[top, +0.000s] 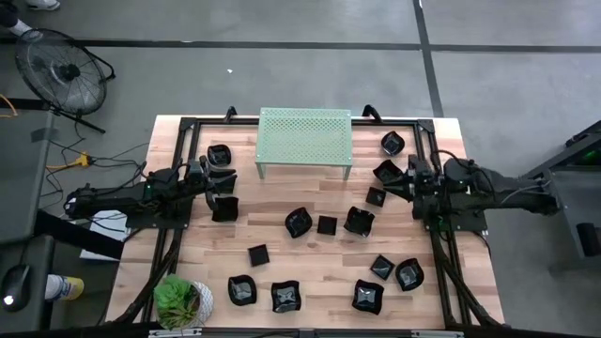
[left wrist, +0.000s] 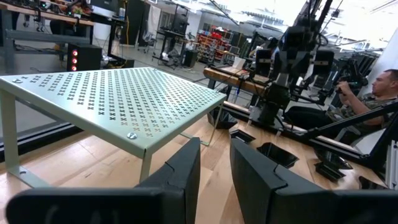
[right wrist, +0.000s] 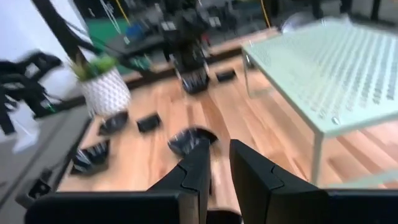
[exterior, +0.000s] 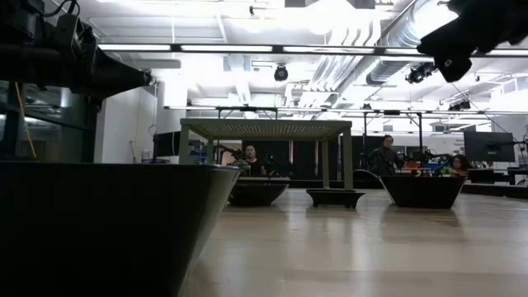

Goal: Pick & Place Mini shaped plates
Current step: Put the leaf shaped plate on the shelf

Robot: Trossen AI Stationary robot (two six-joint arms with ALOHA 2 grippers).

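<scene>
Several small glossy black plates lie scattered on the wooden table [top: 310, 268], each resting on its base: some near the near edge [top: 285, 297], some in the middle [top: 327, 224], some by the right arm [top: 387, 172], three by the left arm [top: 223, 207]. My left gripper [top: 218, 181] [left wrist: 215, 142] hovers at the table's left, pointing toward the pale green shelf [left wrist: 118, 99], open by a narrow gap and empty. My right gripper [top: 394, 185] [right wrist: 219, 144] hovers at the table's right, above the wood with a plate [right wrist: 186, 140] ahead of it, also open narrowly and empty.
The pale green perforated shelf [top: 303, 141] stands on four legs at the far middle of the table. A potted plant [top: 181, 302] sits at the near left corner. In the low view one plate [exterior: 107, 223] fills the near left. People sit in the room beyond.
</scene>
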